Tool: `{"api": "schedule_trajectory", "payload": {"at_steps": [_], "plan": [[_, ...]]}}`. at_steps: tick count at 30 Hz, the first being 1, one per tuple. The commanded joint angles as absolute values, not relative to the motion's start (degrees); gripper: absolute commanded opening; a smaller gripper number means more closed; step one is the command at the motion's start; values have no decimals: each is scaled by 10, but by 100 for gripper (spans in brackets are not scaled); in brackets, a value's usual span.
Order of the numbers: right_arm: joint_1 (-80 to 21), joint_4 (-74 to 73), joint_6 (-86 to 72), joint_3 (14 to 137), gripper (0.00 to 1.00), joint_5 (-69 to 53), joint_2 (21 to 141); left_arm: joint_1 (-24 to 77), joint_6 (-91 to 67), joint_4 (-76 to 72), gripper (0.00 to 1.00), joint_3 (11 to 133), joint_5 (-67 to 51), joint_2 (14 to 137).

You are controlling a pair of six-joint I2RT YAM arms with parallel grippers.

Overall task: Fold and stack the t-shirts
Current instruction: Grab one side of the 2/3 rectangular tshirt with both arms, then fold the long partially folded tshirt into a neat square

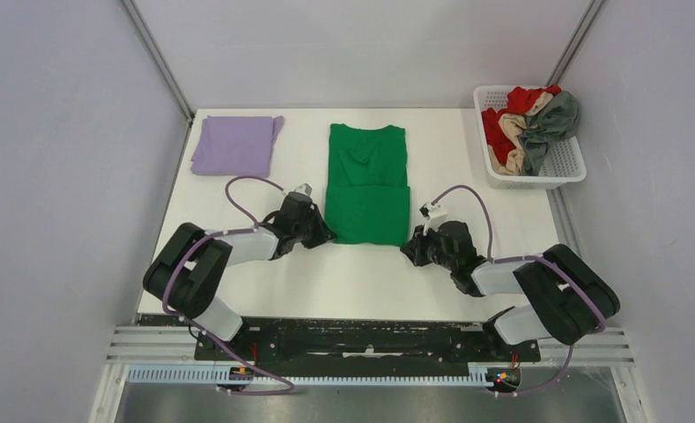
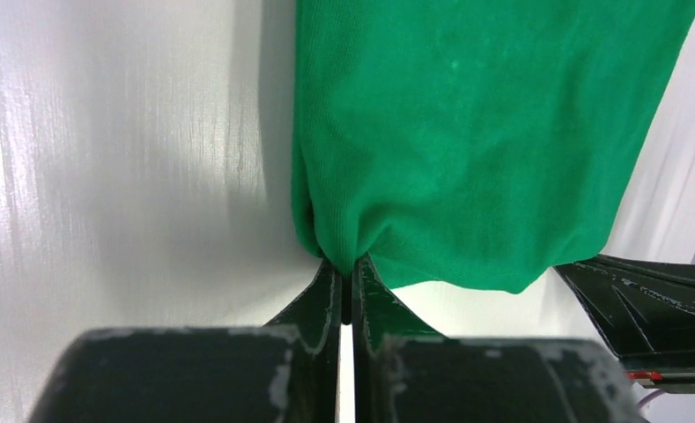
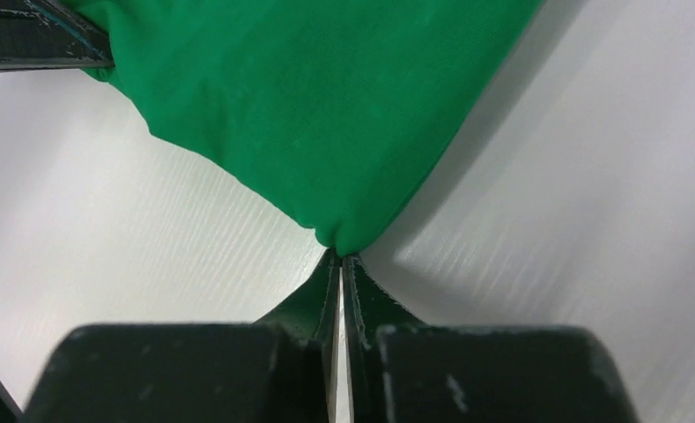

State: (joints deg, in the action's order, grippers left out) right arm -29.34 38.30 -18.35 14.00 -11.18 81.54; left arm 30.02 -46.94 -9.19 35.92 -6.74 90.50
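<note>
The green t-shirt lies flat in the middle of the table, its sides folded in. The left gripper is clamped on its near left corner and the right gripper on its near right corner, each pinching a small bunch of cloth. The fabric looks light, soft and limp, so it will likely sag between the holds; both corners should travel level. How many layers each pinch holds is hard to tell. A folded lavender t-shirt lies far left.

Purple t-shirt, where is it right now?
In the top view the purple t-shirt lies folded at the far left corner of the table, apart from the green t-shirt to its right.
</note>
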Motion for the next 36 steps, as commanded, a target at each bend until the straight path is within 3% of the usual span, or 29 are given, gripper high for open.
{"api": "schedule_trajectory", "payload": {"at_steps": [1,6,17,22,29,36], "plan": [[-302,408,-184,128,0,-133,810,303,-487,-62,2,325,-64,893],[-332,393,-179,96,0,-162,721,323,-494,-22,2,285,-56,806],[-461,215,-245,46,0,-208,395,475,-590,284,2,257,49,421],[-461,212,-270,40,0,-176,321,478,-616,302,2,261,26,318],[-454,204,-243,113,0,-47,379,476,-562,274,2,334,111,389],[-371,207,-228,192,0,-24,471,410,-473,237,2,436,129,541]]}}
